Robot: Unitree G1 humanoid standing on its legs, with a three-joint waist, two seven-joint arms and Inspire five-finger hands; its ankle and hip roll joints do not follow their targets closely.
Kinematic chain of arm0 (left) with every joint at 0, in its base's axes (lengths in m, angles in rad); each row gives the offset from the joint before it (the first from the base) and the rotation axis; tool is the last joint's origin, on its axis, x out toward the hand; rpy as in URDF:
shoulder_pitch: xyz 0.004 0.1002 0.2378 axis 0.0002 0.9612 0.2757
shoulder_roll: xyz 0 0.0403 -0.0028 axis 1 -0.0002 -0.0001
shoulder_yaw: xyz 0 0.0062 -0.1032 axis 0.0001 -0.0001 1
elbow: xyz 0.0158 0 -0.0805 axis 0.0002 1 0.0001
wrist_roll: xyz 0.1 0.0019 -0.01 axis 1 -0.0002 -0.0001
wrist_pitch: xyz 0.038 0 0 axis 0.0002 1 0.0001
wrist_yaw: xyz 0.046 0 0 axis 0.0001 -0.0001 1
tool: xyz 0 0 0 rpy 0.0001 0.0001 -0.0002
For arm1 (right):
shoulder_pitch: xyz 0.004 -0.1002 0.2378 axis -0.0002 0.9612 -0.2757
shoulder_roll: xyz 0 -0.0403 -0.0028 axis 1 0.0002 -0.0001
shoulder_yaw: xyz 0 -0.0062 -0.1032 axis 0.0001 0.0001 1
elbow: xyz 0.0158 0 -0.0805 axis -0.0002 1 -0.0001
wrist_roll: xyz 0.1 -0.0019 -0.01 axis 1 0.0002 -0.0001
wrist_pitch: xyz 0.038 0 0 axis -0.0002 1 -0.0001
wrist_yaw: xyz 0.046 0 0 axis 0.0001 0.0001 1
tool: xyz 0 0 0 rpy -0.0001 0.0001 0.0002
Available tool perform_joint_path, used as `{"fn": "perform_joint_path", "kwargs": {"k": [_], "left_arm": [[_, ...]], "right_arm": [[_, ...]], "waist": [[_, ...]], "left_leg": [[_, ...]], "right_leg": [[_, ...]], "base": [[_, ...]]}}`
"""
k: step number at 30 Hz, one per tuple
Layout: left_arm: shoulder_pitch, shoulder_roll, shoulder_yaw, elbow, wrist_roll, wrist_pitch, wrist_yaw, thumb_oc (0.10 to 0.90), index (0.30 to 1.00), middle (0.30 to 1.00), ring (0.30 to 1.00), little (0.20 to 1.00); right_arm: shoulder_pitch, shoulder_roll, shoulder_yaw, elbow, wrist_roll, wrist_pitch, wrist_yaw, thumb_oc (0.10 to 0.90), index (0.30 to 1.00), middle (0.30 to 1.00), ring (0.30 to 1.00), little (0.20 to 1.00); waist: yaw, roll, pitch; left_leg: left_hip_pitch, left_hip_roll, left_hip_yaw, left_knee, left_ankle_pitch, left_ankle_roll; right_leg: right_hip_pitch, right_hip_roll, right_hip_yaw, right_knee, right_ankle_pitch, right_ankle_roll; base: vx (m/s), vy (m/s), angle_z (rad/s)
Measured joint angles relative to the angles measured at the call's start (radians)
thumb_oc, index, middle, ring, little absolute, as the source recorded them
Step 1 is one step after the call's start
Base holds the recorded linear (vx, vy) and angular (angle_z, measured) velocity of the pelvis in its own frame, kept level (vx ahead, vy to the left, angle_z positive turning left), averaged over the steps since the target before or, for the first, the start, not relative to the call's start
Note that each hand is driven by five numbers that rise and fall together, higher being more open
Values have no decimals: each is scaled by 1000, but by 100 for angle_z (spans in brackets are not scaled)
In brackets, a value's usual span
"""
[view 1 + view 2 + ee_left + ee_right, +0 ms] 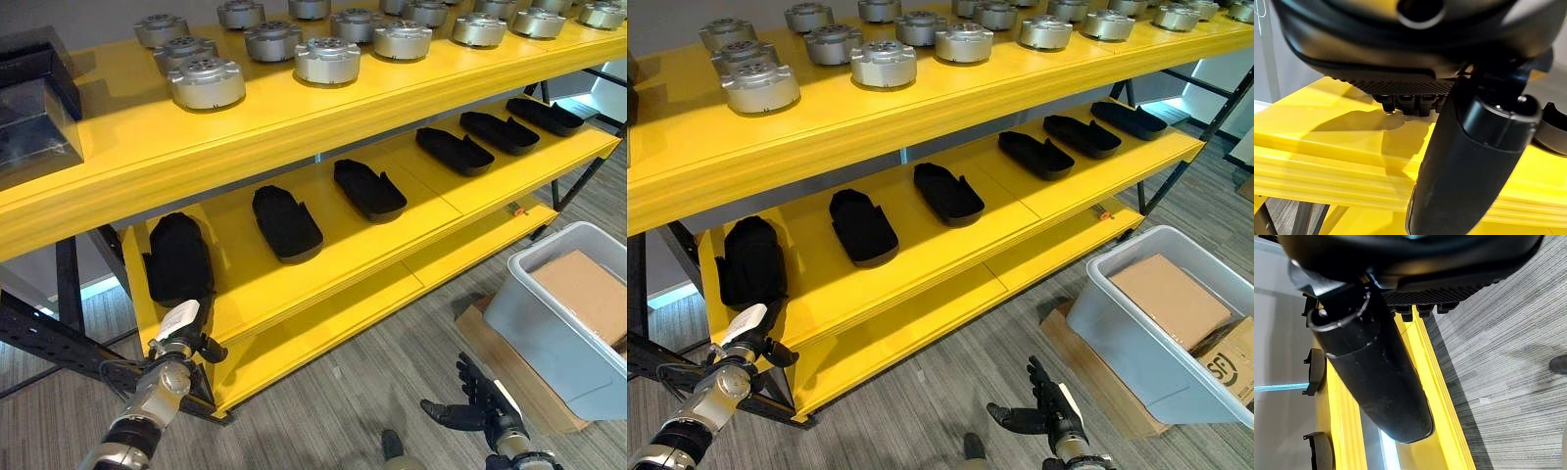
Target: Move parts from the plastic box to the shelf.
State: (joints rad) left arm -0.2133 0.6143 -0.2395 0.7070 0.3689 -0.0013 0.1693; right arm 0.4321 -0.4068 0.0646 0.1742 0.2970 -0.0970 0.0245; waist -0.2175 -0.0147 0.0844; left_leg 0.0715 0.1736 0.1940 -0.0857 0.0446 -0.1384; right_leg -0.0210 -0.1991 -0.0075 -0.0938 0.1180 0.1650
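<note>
Yellow shelf (323,230) with black moulded parts (285,223) in a row on middle tier, silver round parts (206,82) above. Grey plastic box (549,323) near right, cardboard inside. Parts likely light, stiff; best gripped across edges. Left hand (181,333) at leftmost part (176,257), grip unclear. Right hand (470,403) spread, empty.

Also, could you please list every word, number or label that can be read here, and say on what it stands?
Cardboard box inside the plastic box: a dark printed mark, reads "SF".
Orange tag on the front edge of the shelf: too small to read.
Nothing else carries text that can be read.
</note>
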Motion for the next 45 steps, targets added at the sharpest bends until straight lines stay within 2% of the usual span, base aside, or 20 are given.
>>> {"fn": "perform_joint_path", "kwargs": {"k": [6, 8, 11, 21, 39, 45], "left_arm": [[1, 0, 0, -16, -1, 7, 0, 900, 1000, 1000, 1000, 1000], [18, 1, 1, -77, -2, 21, 0, 900, 1000, 1000, 1000, 1000], [43, 1, 2, -134, -4, 0, 0, 900, 1000, 1000, 1000, 1000], [78, 1, 9, -243, -10, -4, -1, 900, 1000, 1000, 1000, 1000], [82, 1, 11, -304, -9, -22, 0, 900, 1000, 1000, 1000, 1000], [104, 0, 63, -305, -16, -21, 11, 900, 1000, 1000, 1000, 1000]], "right_arm": [[-3, 0, 0, 0, 0, 0, 0, 900, 1000, 1000, 1000, 1000], [-3, 0, 0, 0, 0, 1, 0, 900, 1000, 1000, 1000, 1000], [-15, 1, 0, 0, 0, 1, 0, 900, 1000, 1000, 1000, 1000], [-21, 1, 0, 0, 0, 1, -1, 900, 1000, 1000, 1000, 1000], [-22, 1, 0, 1, 0, 0, -1, 900, 1000, 1000, 1000, 1000], [-20, 1, 0, 1, 0, 0, -1, 900, 1000, 1000, 1000, 1000]], "waist": [[2, -7, 0], [4, -11, 0], [4, -18, 1], [5, -20, 1], [6, -16, 3], [4, -15, 4]], "left_leg": [[0, 0, 0, 0, 0, 0], [-1, 0, -1, 0, 0, 0], [-1, 0, 0, 0, 0, 0], [-1, 0, -4, 0, -1, 1], [-1, 0, -4, 0, -4, 6], [-1, -1, -5, 0, -4, 6]], "right_leg": [[0, 0, 0, 0, 0, 0], [0, 0, -1, 0, 0, 0], [0, 0, -1, 0, -1, 0], [0, -1, -1, 0, -1, 1], [-1, -1, -1, -1, -3, 2], [0, -2, -2, -1, -3, 2]], "base": [[0, 0, 0], [0, 0, 0], [0, 0, 0], [0, 0, 0], [0, 0, 0], [0, 0, 0]]}}
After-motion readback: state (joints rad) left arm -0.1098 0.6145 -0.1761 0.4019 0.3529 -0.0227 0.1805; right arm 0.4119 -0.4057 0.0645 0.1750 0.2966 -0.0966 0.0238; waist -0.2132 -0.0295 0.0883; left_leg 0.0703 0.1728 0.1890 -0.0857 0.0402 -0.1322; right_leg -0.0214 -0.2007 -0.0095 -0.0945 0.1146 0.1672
